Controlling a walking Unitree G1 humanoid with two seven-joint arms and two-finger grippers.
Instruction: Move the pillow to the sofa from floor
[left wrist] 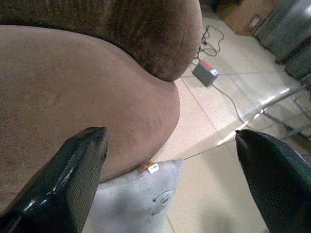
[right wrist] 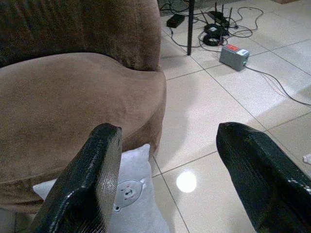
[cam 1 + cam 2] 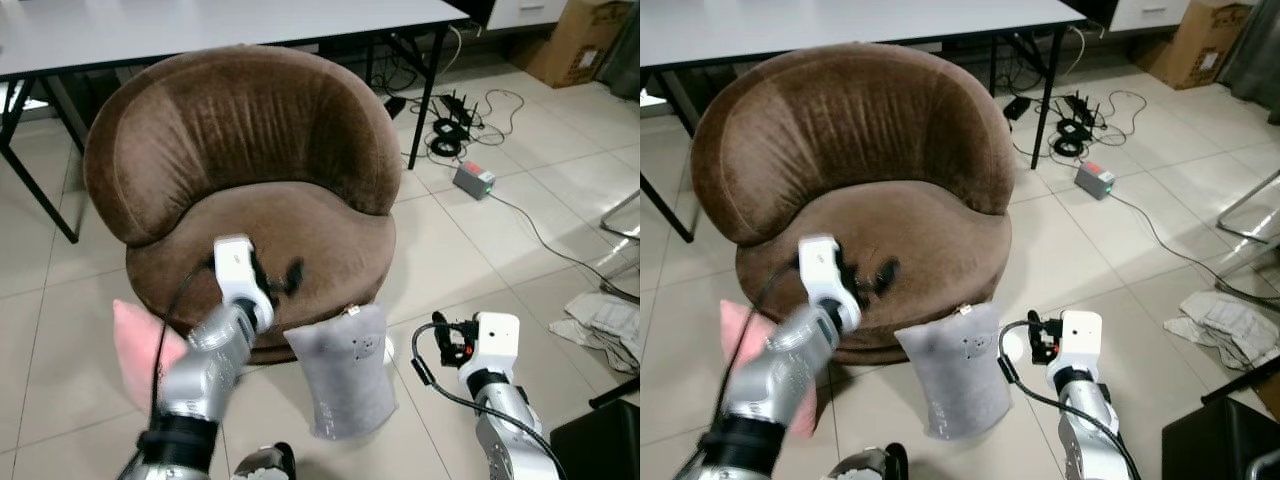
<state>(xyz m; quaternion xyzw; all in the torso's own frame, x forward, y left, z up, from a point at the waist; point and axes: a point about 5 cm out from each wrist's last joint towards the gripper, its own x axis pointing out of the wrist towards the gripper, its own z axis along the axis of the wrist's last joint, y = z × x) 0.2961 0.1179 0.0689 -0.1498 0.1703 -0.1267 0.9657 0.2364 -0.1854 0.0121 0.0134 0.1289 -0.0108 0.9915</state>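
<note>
I see the brown sofa (image 3: 250, 180) in front of me. The grey pillow (image 3: 345, 370) stands on the floor (image 3: 470, 250), leaning on the sofa's front edge. A pink pillow (image 3: 135, 345) lies beside it. My left end effector (image 3: 275, 280) is spread above the seat. My right end effector (image 3: 440, 340) is spread, near the grey pillow.
</note>
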